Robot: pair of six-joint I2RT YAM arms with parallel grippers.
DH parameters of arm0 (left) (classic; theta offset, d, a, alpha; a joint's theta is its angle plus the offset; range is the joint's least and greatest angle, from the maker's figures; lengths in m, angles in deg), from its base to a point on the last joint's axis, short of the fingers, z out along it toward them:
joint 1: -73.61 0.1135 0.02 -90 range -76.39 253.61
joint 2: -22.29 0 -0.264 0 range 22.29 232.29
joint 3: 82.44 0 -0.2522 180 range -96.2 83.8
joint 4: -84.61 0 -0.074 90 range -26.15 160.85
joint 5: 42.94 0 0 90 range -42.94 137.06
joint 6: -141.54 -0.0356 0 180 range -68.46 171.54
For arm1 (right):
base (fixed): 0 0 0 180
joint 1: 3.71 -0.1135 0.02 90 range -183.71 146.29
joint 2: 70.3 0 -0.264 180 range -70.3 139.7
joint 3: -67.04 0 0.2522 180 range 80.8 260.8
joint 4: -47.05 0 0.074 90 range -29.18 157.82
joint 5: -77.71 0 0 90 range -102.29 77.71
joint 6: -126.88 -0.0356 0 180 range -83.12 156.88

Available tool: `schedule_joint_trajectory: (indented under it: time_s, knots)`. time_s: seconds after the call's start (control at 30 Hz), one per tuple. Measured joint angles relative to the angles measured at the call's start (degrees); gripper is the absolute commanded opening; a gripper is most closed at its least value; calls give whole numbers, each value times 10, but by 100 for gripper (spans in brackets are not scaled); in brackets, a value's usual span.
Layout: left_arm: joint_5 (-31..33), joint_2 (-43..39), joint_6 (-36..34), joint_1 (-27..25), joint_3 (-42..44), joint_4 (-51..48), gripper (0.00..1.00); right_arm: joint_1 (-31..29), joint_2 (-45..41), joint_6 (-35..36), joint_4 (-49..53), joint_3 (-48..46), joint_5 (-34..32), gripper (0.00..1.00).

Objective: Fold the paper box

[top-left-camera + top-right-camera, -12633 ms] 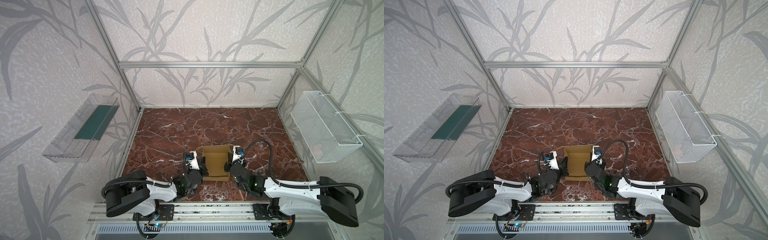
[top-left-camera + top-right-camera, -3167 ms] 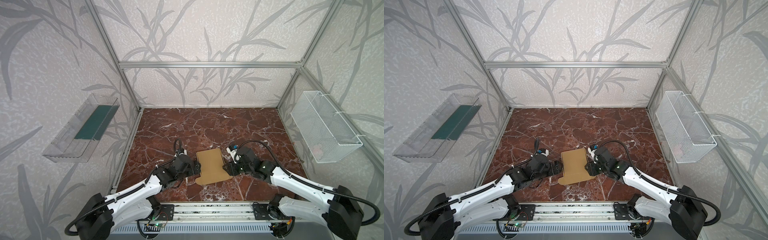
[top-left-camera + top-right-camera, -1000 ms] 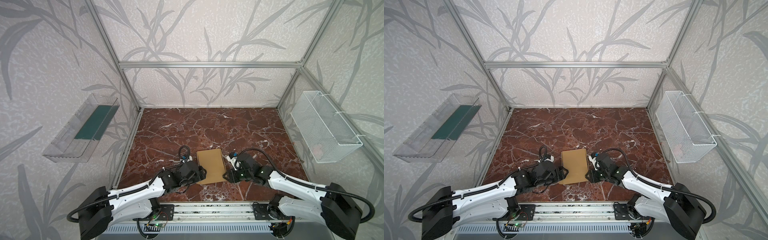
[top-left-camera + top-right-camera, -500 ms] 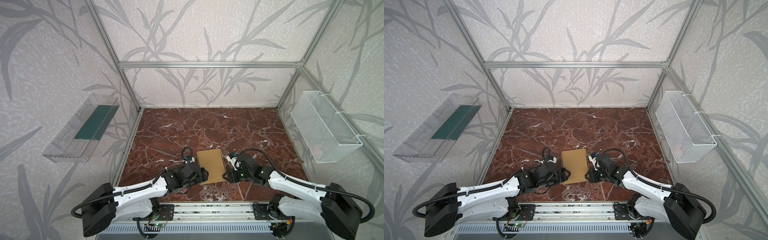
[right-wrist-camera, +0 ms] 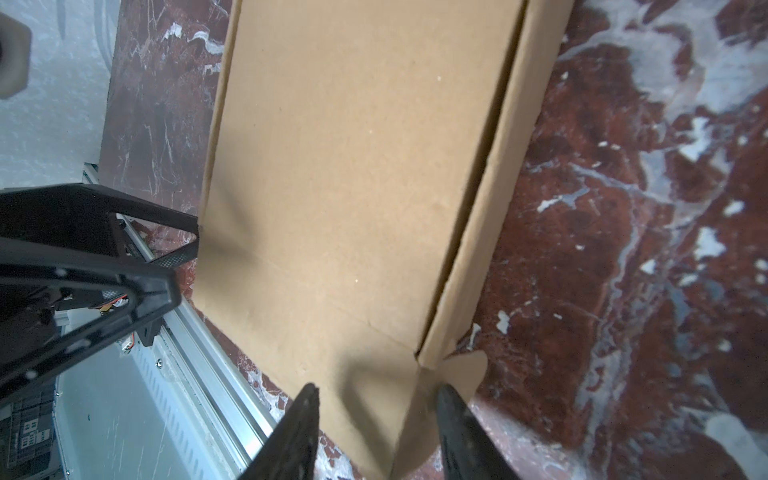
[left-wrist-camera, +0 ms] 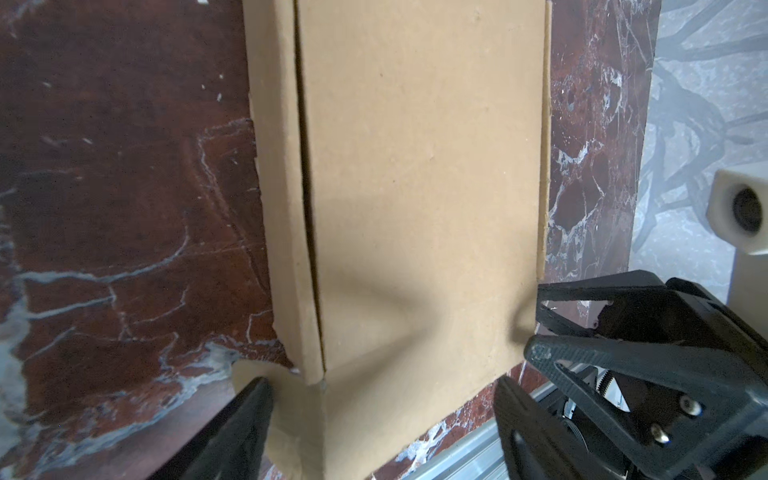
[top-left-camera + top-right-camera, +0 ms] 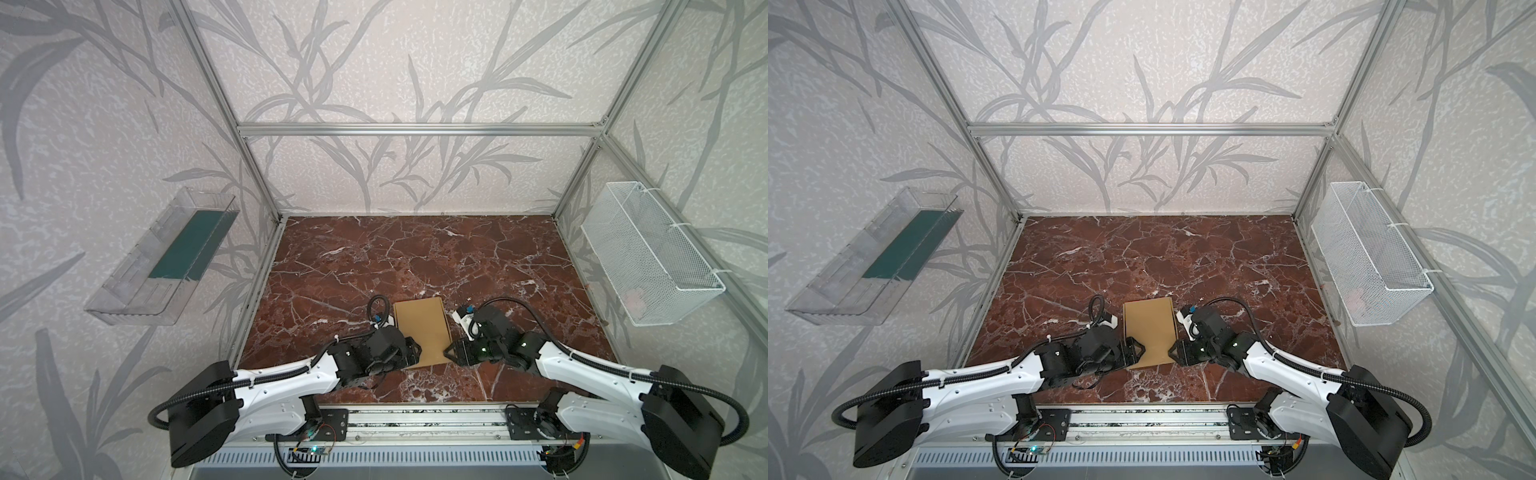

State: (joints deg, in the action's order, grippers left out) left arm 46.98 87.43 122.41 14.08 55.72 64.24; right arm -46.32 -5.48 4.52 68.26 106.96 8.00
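Observation:
The paper box point(image 7: 422, 328) point(image 7: 1148, 328) is plain tan cardboard and lies flat on the marble table with its lid down, near the front edge. My left gripper point(image 7: 417, 353) point(image 6: 382, 384) stands open around the near-left corner. One of its fingers point(image 6: 249, 415) touches a rounded ear tab there. My right gripper point(image 7: 449, 353) point(image 5: 379, 388) is at the near-right corner, part open over the creased front flap and its ear tab point(image 5: 461, 370). Each wrist view shows the other gripper's fingertips at the box's far side edge.
The red marble table point(image 7: 415, 257) stretches away behind the box. An aluminium rail point(image 7: 415, 415) runs along the front edge, close under both grippers. A clear tray point(image 7: 166, 266) hangs on the left wall and a white wire basket point(image 7: 648, 253) on the right wall.
The box stood open earlier and its lid is down now. It was then square and now lies slightly askew. In the last second the left arm drew in slightly; the box stayed put.

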Motion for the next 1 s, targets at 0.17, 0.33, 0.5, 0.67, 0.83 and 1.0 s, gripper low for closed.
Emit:
schedule_joint_trajectory:
  time_s: [0.17,0.33,0.5,0.67,0.83,1.0]
  knots:
    - [0,10,7,-4,0,11,84,0,3,-5,-8,-2,4,47]
    - [-1,22,9,-7,0,22,85,0,5,-7,-11,-3,8,46]
    - [-1,25,10,-8,0,25,85,0,5,-8,-13,-4,8,46]
    - [-1,25,11,-9,0,28,84,0,5,-9,-16,-6,8,45]
    - [-1,26,12,-9,0,30,84,0,5,-9,-17,-8,8,45]
    - [-1,27,12,-9,0,36,84,0,5,-9,-17,-9,8,44]
